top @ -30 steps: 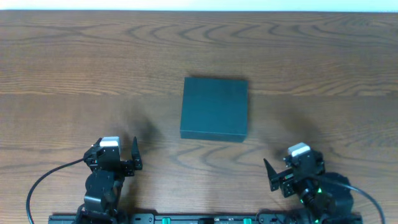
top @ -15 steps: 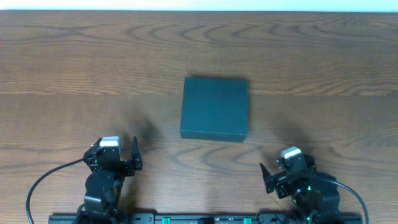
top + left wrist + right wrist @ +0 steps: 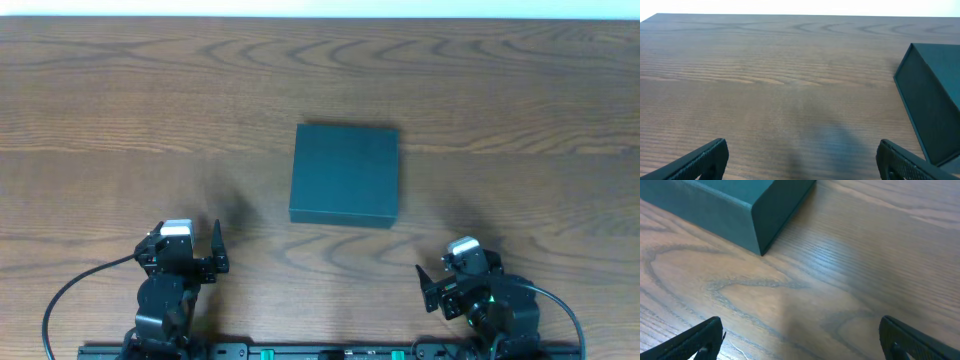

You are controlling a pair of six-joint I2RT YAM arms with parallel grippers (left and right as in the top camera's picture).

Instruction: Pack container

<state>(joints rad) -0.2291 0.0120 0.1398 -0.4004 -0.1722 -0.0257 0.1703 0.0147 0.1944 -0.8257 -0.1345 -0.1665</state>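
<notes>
Sitting shut in the middle of the tabletop (image 3: 100, 90), a little toward the far edge, the container (image 3: 345, 173) shows a flat, unbroken dark green top, and no packets or other goods lie anywhere on the wood around it. Both arms are parked along the near edge: the left gripper (image 3: 190, 252) near the near-left corner, the right gripper (image 3: 445, 285) near the near-right corner, each well apart from the box. Both sets of jaws stand wide and hold nothing; in each wrist view the two fingertips show only at the bottom corners, with bare wood between them.

As for the step in hand, this reads as either the very start or the very end of the packing. With the lid down and nothing left to load, a finished job seems the likelier of the two, though what is inside cannot be told.

If work remains, the next move calls for one arm to reach forward to the box, find the free edge of the flap and lift it while the other steadies the body. Which side carries the hinge is not clear from these views.
</notes>
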